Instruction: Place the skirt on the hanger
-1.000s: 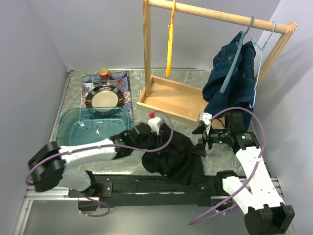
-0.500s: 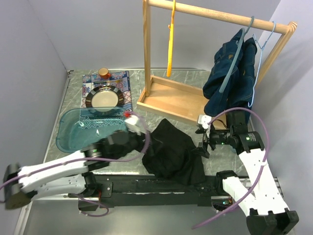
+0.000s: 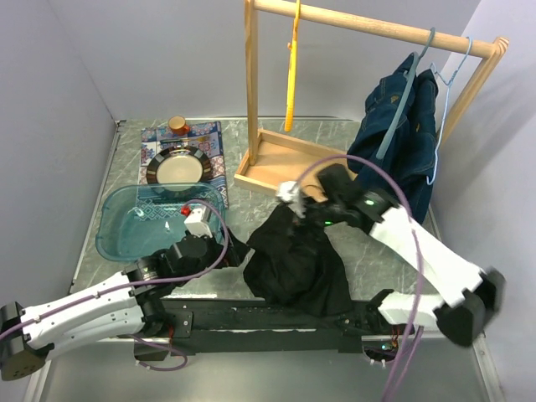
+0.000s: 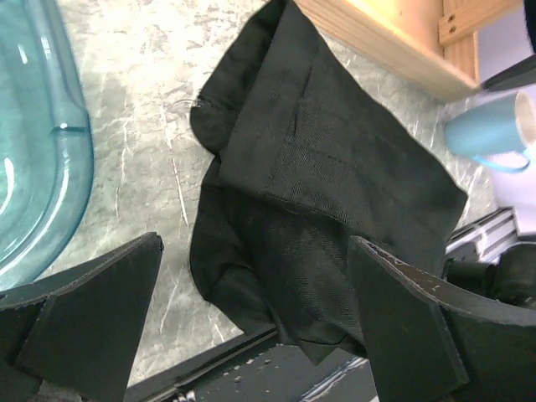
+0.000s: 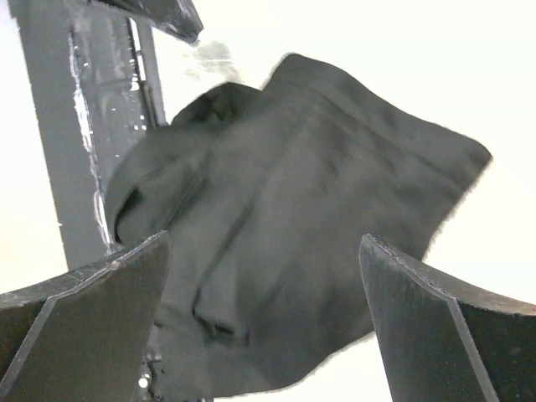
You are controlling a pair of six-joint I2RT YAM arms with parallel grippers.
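The black skirt [image 3: 295, 261] lies crumpled on the marble table, its near edge draped over the front rail. My left gripper [image 3: 235, 250] stands open just left of it; in the left wrist view the skirt [image 4: 327, 193] lies ahead between the spread fingers [image 4: 84, 322], untouched. My right gripper [image 3: 301, 214] hovers open over the skirt's far edge, and the right wrist view looks down on the skirt [image 5: 285, 234] with nothing gripped. An empty yellow hanger [image 3: 291, 67] hangs from the wooden rack's rail.
The wooden rack [image 3: 293, 167] stands behind the skirt, with a denim garment [image 3: 394, 142] on a grey hanger and a light blue wire hanger [image 3: 442, 109] at its right end. A teal tub [image 3: 146, 219], a plate [image 3: 177, 167] and a blue mug [image 4: 502, 130] are nearby.
My left gripper let go of the skirt and drew back to the left. The skirt settled onto the table. My right arm swung in from the right to above the skirt's far edge.
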